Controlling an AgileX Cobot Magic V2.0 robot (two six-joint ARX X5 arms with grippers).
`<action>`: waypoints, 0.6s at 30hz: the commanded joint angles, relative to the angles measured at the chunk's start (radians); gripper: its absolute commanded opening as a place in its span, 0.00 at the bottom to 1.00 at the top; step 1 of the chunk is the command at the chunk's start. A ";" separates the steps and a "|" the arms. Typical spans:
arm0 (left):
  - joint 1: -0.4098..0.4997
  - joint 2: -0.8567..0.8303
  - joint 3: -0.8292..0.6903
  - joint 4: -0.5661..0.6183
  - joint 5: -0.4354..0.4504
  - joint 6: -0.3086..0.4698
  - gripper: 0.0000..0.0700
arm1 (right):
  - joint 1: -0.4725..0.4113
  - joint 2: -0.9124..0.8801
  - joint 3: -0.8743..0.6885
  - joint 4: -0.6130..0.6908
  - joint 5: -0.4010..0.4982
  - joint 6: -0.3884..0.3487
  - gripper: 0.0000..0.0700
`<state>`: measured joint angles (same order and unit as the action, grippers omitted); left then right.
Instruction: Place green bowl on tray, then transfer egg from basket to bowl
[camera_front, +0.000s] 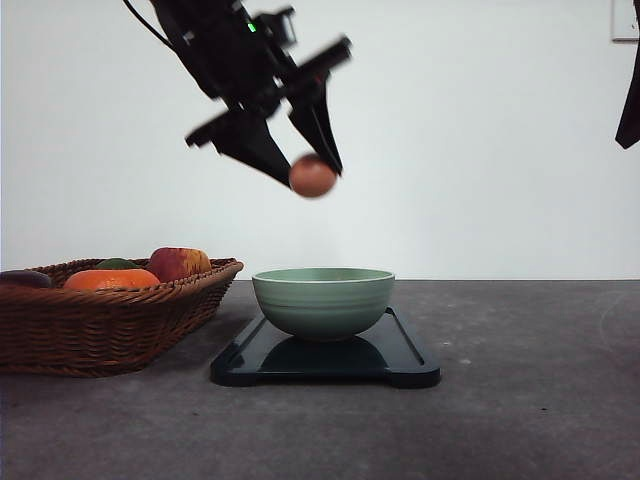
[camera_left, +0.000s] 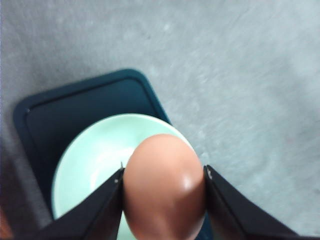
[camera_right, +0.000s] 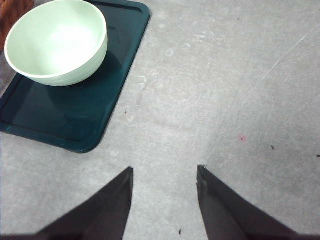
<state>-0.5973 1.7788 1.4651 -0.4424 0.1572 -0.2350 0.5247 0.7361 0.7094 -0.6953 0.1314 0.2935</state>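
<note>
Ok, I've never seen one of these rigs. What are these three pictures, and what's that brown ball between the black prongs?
It is a two-armed robot at a grey table. One picture looks forward over the table; the other two come from cameras on each wrist. The ball is a brown egg, pinched by the left gripper above the pale green ceramic bowl. The bowl stands on a dark flat rectangular tray. Beside it, a brown woven wicker basket holds fruit. The right gripper is open and holds nothing, over bare table.
</note>
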 joint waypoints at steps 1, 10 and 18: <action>-0.016 0.039 0.021 0.025 -0.016 0.014 0.22 | 0.008 0.007 -0.002 0.001 0.001 0.012 0.36; -0.026 0.143 0.021 0.046 -0.073 0.014 0.22 | 0.008 0.007 -0.002 -0.016 0.001 0.012 0.36; -0.026 0.201 0.021 0.063 -0.083 0.035 0.22 | 0.008 0.007 -0.002 -0.016 0.001 0.012 0.36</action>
<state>-0.6155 1.9494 1.4651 -0.3895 0.0770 -0.2203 0.5251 0.7361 0.7094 -0.7181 0.1314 0.2935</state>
